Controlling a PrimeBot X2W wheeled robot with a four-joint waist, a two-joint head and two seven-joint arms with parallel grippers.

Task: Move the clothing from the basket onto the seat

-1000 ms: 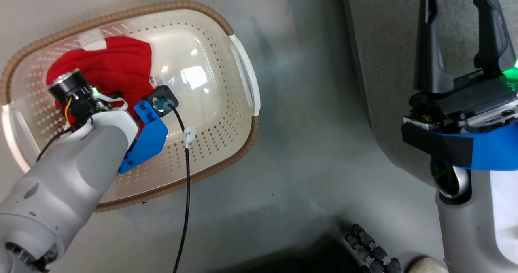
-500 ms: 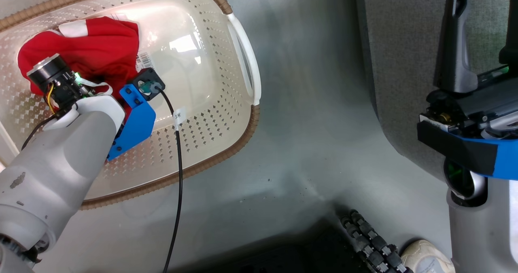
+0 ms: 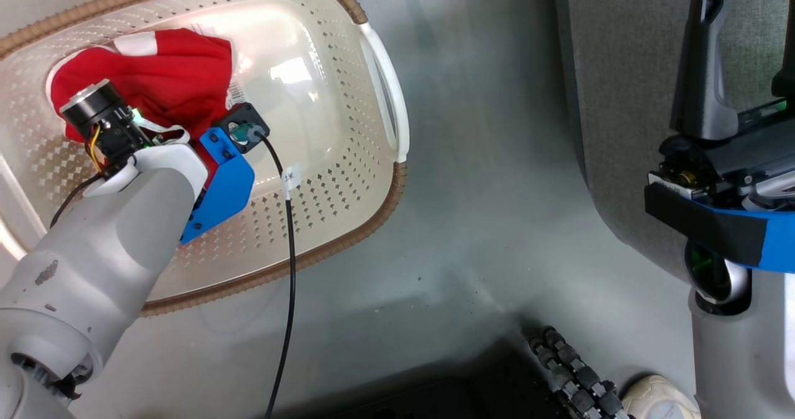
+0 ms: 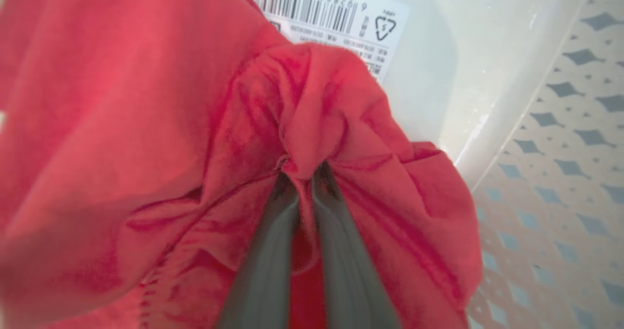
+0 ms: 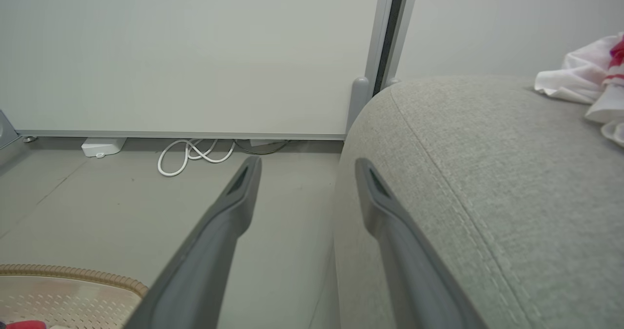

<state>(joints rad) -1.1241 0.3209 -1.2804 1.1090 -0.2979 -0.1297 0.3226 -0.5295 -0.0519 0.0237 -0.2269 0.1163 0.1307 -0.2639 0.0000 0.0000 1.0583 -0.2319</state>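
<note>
The grey seat (image 5: pixel 487 197) curves down at its rounded corner to the floor (image 3: pixel 484 220); the basket (image 3: pixel 372 214) stands on that floor, apart from it; red clothing (image 3: pixel 168 77) lies bunched against the basket's left wall; a pale bundle (image 5: pixel 575 83), perhaps another garment, rests at the seat's far edge; the left gripper (image 4: pixel 302 173) pinches a fold of the clothing just beside the barcode sticker (image 4: pixel 336 17); the right gripper (image 5: pixel 307 168) hangs spread by the seat's corner, holding nothing.

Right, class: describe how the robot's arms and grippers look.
Pale grey tubular left arm with a blue bracket and a black cable bearing a white tag. Right gripper: two long dark tapered fingers on a black body with blue trim.
</note>
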